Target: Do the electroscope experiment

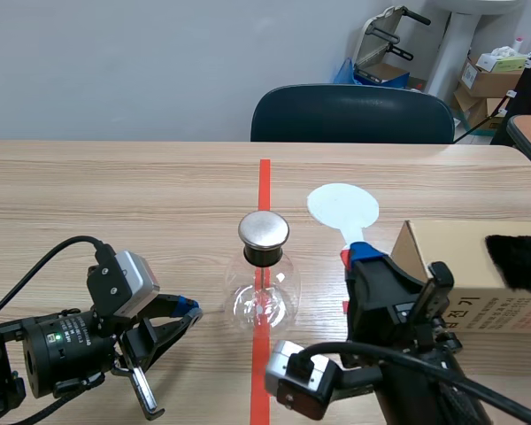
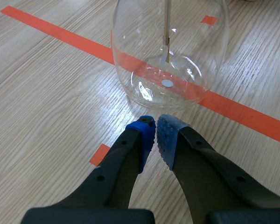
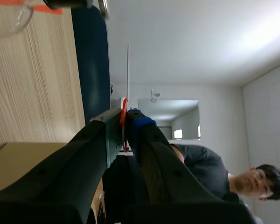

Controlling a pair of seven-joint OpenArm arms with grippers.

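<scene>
As the empty left gripper [image 2: 155,133] sits closed, the right gripper [image 1: 365,253] clamps a white paddle [image 1: 342,206] just right of the electroscope cap [image 1: 264,230].

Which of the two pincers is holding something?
The right pincer: it clamps the white paddle, while the left pincer is shut on nothing.
</scene>
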